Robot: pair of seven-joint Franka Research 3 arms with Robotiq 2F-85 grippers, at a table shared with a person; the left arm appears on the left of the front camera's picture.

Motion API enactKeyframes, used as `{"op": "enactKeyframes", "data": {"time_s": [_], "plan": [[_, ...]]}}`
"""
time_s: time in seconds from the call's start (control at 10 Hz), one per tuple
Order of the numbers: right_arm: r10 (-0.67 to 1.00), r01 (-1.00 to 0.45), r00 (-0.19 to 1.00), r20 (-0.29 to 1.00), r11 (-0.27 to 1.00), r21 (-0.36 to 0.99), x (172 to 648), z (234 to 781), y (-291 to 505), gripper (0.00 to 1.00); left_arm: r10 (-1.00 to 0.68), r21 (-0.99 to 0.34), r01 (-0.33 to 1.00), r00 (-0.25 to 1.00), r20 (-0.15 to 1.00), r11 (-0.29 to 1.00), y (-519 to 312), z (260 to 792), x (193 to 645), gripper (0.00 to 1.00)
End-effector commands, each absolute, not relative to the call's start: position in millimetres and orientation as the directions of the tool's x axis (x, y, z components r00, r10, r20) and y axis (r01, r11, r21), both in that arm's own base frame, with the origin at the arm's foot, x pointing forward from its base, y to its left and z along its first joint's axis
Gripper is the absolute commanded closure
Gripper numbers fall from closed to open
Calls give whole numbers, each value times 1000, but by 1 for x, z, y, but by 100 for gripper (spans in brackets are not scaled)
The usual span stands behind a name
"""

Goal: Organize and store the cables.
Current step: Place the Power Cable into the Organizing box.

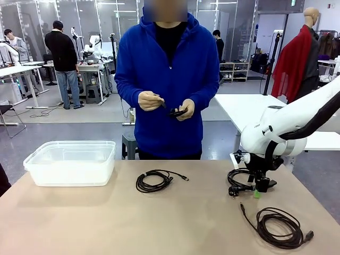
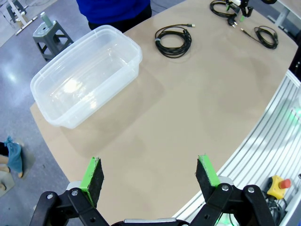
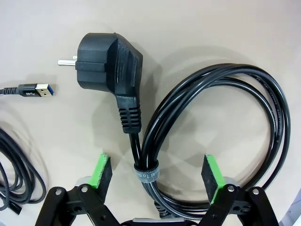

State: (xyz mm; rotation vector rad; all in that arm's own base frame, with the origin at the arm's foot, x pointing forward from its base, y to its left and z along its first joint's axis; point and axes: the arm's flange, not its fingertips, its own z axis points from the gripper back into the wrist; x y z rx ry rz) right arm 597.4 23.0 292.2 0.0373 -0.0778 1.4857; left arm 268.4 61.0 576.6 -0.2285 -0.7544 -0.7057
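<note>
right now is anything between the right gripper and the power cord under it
Nothing visible. The right gripper is open, with its fingers on either side of the power cord's strapped part. The USB plug lies off to one side, apart from both.

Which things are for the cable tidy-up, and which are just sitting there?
For the job: power cable, middle coil, near coil, cable in the person's hands, clear bin (probably).
Just there: grey stool, red stop button.
</note>
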Motion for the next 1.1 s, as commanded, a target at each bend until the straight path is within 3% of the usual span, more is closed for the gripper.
{"op": "enactKeyframes", "data": {"time_s": [0.0, 0.6, 0.7, 0.8, 0.9, 1.0], "plan": [[993, -993, 106, 57, 108, -36, 603, 292, 25, 19, -504, 55, 661, 513, 695, 749, 62, 577, 268, 0], [989, -989, 138, 42, 140, -46, 600, 299, 30, 79, -504, 55, 661, 513, 695, 749, 62, 577, 268, 0], [989, -989, 142, 39, 144, -44, 599, 299, 31, 75, -504, 55, 661, 513, 695, 749, 62, 577, 268, 0], [989, -988, 146, 36, 147, -47, 599, 302, 32, 99, -504, 55, 661, 513, 695, 749, 62, 577, 268, 0], [987, -986, 156, 36, 158, -53, 598, 308, 32, 95, -504, 55, 661, 513, 695, 749, 62, 577, 268, 0], [986, -984, 161, 40, 163, -65, 595, 317, 33, 100, -504, 55, 661, 513, 695, 749, 62, 577, 268, 0]]}}
